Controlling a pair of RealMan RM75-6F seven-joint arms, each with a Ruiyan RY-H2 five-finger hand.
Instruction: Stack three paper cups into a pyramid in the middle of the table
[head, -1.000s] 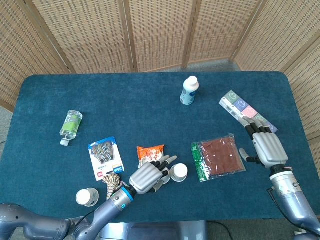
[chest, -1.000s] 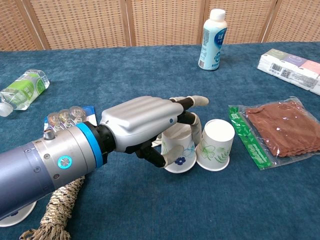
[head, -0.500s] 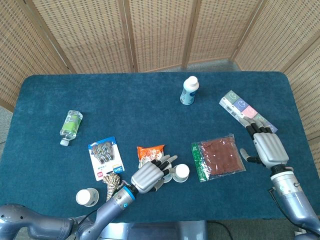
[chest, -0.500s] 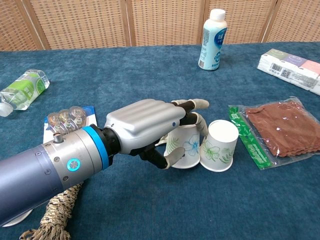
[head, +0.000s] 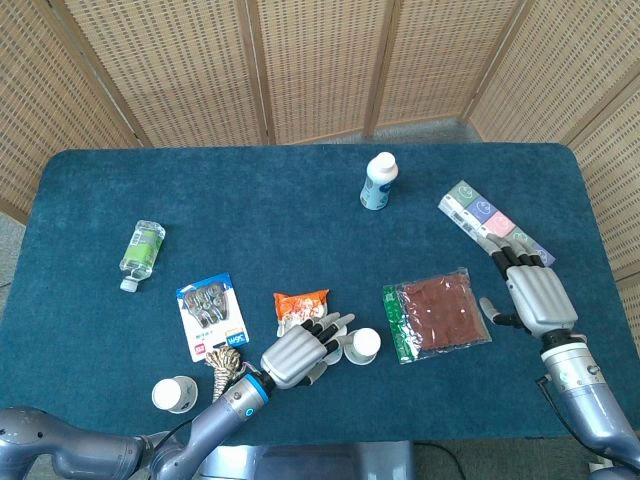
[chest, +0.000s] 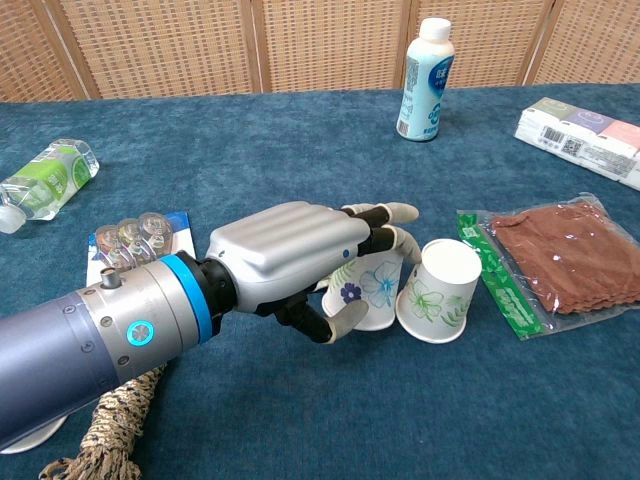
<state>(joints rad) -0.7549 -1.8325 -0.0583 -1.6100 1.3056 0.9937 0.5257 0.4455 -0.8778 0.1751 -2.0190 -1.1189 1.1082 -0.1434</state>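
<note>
Head view looks steeply down; chest view low, close; both share the table.

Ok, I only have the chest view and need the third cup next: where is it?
Observer: The third cup stands at the table's near edge, left of the rope.
Operator: And the right hand?
Observer: The right hand is open and empty, beside the brown packet, near the tissue pack.
Operator: Anything behind the left hand?
Observer: An orange snack packet lies just beyond the left hand and the cup it grips.
</note>
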